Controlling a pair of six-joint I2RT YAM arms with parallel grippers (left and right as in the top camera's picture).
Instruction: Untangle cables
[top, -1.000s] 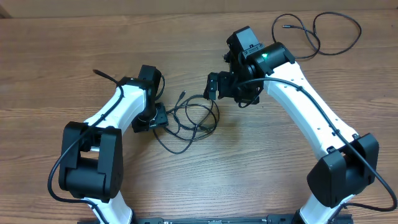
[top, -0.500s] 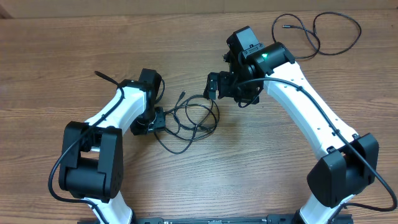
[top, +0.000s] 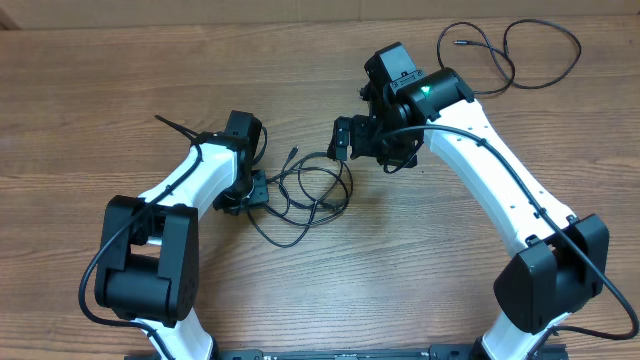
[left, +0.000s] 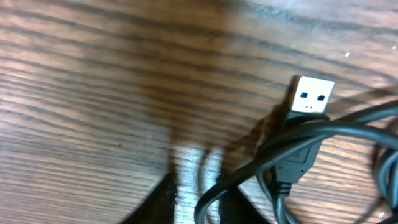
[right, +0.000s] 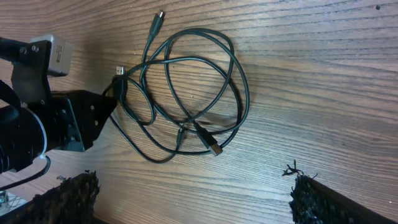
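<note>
The wooden counter (top: 80, 100) fills every view, its grain running left to right in the overhead picture. On it the left arm (top: 190, 175) and the right arm (top: 490, 170), both white with black joints, reach in from the near edge toward the middle.

The tangled cables (top: 310, 190) lie flat on the counter between the two arms, a loose nest of thin black loops crossing over one another. A loose cable (top: 512, 62) lies by itself at the far right of the counter, well apart from the tangle and behind the right arm.

The left claw (top: 256, 190) sits low at the left edge of the tangle and touches it. In the left wrist view its two dark fingers (left: 149, 208) show only as wedges at the bottom edge, with a narrow gap between them and a black cord running down into that gap. I cannot tell whether they are clamped on the cord or just either side of it.

The right claw (right: 196, 196) hangs above the far right side of the tangle with its fingers wide apart and nothing between them.

A silvery USB plug (left: 313, 95) lies just ahead of the left claw, two black cords looped across its dark body. A small black plug (right: 160, 15) points away at the far side of the tangle, and a metal-tipped plug (right: 214, 149) lies inside the loops on the near side.
</note>
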